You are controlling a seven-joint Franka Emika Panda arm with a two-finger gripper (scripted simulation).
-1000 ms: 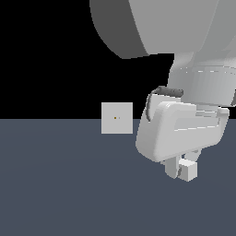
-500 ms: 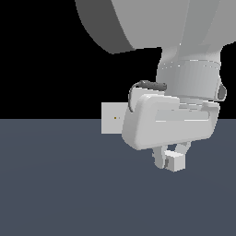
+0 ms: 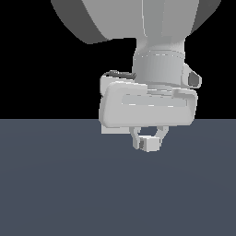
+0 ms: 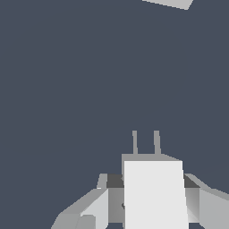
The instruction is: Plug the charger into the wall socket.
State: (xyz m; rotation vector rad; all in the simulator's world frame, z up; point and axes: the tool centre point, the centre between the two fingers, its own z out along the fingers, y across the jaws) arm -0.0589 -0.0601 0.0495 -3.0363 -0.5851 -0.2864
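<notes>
**Carrying the charger toward the socket**

Gripper (image 3: 147,138) closed on the charger (image 4: 154,192), held clear above the floor (image 3: 55,184). Prongs (image 4: 146,142) out ahead of the block, aimed roughly at the socket (image 4: 172,3), well apart from it. Only a pale edge of that plate seen in the wrist view; in the exterior view mostly hidden behind the hand. Transport step, by the look of it. Next: close the gap, line both prongs up with the holes, then push straight in. Counted: one charger, two prongs, one socket, one gripper.

Pale grey rounded arm (image 3: 159,64), boxy wrist, one thin dark cable (image 3: 120,73).
</notes>
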